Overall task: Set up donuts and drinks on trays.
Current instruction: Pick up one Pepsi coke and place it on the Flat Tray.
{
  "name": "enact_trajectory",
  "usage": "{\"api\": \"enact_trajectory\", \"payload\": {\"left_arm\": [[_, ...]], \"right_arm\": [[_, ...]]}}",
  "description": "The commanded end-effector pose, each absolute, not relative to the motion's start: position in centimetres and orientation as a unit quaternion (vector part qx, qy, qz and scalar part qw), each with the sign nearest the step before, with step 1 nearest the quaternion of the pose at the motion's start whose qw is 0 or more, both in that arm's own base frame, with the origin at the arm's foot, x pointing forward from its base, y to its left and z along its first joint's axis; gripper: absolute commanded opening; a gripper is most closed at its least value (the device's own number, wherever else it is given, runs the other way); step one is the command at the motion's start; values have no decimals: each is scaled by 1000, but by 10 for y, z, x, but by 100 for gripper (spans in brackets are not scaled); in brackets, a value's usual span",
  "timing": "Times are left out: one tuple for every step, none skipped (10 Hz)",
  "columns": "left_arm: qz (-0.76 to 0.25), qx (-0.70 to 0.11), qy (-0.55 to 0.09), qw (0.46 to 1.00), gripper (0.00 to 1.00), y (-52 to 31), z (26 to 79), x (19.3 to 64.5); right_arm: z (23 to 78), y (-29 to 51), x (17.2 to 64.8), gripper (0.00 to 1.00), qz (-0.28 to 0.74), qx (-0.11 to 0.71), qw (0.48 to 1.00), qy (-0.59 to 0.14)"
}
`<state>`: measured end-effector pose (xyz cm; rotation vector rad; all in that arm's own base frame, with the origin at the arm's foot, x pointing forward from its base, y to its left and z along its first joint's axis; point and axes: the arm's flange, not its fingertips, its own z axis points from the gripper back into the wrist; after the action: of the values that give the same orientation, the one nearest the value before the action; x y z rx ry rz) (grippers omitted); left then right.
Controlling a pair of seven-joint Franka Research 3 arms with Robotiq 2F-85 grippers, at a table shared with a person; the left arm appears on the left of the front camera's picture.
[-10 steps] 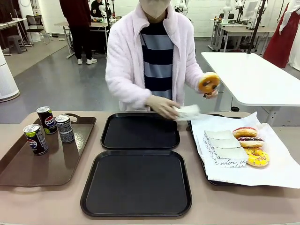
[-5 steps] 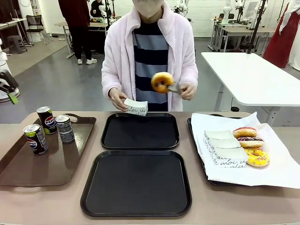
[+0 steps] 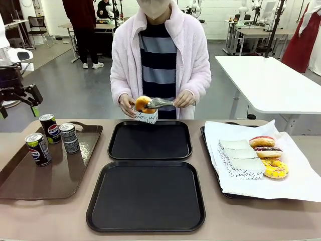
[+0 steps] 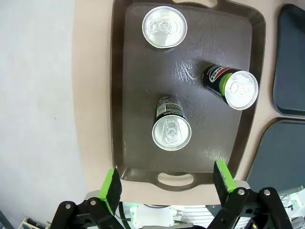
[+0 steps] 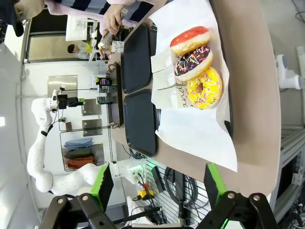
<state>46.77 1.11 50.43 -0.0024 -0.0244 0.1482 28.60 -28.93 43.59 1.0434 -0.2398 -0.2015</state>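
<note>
Over the far black tray (image 3: pixel 150 140) a person lowers a golden donut (image 3: pixel 142 104) with tongs into a white paper holder (image 3: pixel 147 117). The near black tray (image 3: pixel 146 196) is bare. Three donuts (image 3: pixel 269 154) lie on white paper at the right, also under my right gripper (image 5: pixel 158 185), which hangs open high above that table end. Three cans (image 3: pixel 51 138) stand on the brown tray (image 3: pixel 30 183). My left gripper (image 3: pixel 19 108) hovers open above and in front of them. From the left wrist, the open left gripper (image 4: pixel 167 183) looks down on the can tops (image 4: pixel 170 129).
Flat paper holders (image 3: pixel 241 158) lie beside the donuts on the paper-lined tray (image 3: pixel 210 150). The brown tray's handle rim (image 4: pixel 175 179) lies just before my left fingers. The person stands at the table's far side with both hands over the far tray.
My left arm has come in from the left above the cans. The person swung the donut from the right and brought it down onto the paper holder.
</note>
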Motion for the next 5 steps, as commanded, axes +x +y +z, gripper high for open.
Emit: {"api": "enact_trajectory", "payload": {"left_arm": [[85,4,0,996,100,18,503,467],[85,4,0,996,100,18,503,467],[85,4,0,996,100,18,503,467],[79,-2,-5,997,100,17,502,467],[68,-3,-18,998,100,13,486,460]], "right_arm": [[436,-290,285,100,-94,499,854,-115],[436,-290,285,100,-94,499,854,-115],[436,-290,285,100,-94,499,854,-115],[436,-290,285,100,-94,499,854,-115],[436,-290,285,100,-94,499,854,-115]]}}
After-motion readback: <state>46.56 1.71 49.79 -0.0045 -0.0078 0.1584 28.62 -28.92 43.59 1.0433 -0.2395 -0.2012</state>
